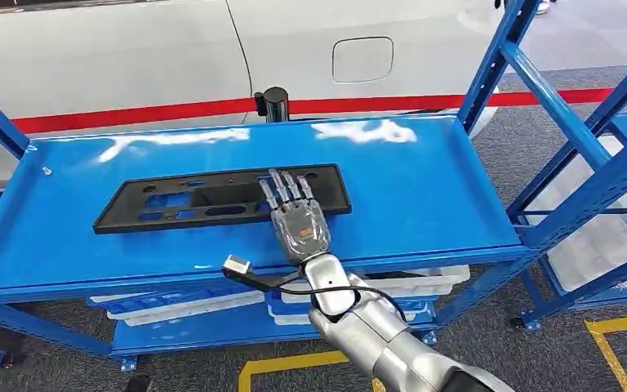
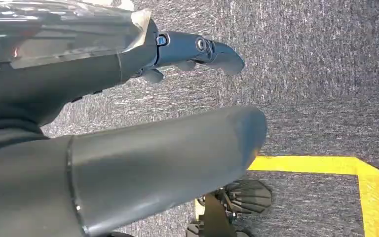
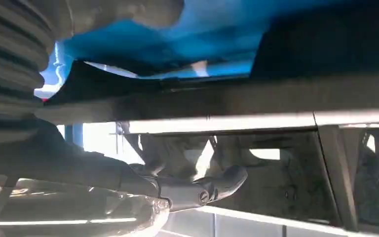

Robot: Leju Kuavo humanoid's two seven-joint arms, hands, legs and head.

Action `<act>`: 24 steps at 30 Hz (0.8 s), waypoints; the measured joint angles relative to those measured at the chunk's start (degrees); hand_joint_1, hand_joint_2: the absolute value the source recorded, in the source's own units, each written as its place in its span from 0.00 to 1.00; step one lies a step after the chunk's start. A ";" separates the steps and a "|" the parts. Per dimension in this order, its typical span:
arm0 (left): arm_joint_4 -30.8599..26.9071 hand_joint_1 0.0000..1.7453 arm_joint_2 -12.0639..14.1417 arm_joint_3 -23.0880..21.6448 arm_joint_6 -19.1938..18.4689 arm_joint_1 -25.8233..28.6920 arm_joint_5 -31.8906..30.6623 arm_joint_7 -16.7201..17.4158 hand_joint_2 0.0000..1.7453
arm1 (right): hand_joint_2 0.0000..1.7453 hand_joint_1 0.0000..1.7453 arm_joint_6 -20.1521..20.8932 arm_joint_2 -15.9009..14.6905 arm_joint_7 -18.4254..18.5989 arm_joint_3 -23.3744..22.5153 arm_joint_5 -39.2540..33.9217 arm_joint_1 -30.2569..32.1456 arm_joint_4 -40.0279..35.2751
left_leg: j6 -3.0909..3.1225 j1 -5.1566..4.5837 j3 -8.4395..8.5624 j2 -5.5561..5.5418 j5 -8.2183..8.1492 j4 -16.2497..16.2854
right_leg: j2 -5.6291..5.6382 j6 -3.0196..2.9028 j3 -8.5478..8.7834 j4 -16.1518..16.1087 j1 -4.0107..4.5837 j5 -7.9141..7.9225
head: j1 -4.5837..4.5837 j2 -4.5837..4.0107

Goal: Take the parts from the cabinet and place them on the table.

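Fingers (image 1: 286, 189) of the right hand (image 1: 298, 219) lie stretched flat over the near edge of the black part (image 1: 220, 198), touching it without any clear grip. That long, slotted panel lies flat on the blue shelf (image 1: 424, 188) of the cabinet (white trays (image 1: 424, 282) sit on the level below). The left hand (image 2: 197, 49) hangs over grey carpet, holding nothing, fingers extended.
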 joint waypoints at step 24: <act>-0.02 0.00 -0.42 1.66 0.83 -0.01 0.20 -2.97 0.00 | 1.00 1.00 -0.11 0.55 -1.07 -1.55 1.18 -0.59 -0.13 | 0.00 0.00 0.06 0.00 0.00 0.00 | 0.00 0.00 0.06 0.00 -0.01 0.00 | 0.00 0.00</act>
